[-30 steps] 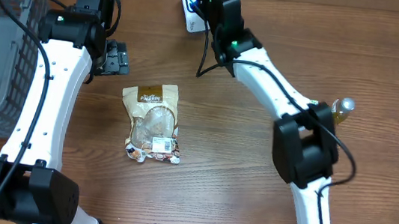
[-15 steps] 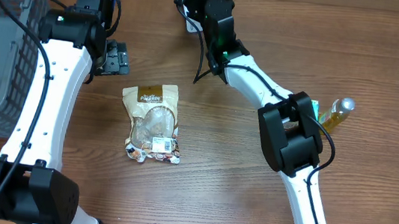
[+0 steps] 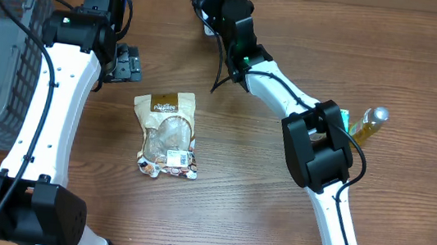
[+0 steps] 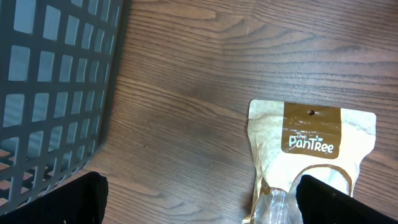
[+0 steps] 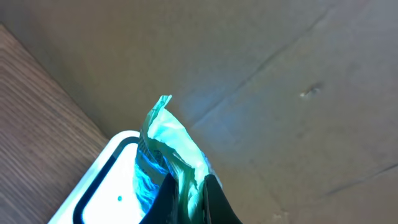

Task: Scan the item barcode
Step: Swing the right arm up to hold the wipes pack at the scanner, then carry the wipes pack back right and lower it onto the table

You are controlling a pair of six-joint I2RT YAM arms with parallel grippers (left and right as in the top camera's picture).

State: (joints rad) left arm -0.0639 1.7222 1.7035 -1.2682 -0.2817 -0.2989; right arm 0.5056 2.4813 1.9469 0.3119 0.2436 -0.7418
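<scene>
Fixed view overhead, two close ones from the wrists.

From above: straight down on the whole wooden table point(image 3: 241, 216), far enough to take in the basket point(image 3: 10, 0) at left and the pouch point(image 3: 168, 133) mid-table. From the left wrist: down and near, catching only the basket's wall point(image 4: 56, 93) and the pouch's top point(image 4: 311, 143), both shared with the overhead. From the right wrist: nearest of all, tilted up past a white device point(image 5: 102, 183) at a cardboard wall point(image 5: 280, 74), shared as the tan strip along the overhead's top edge.
</scene>
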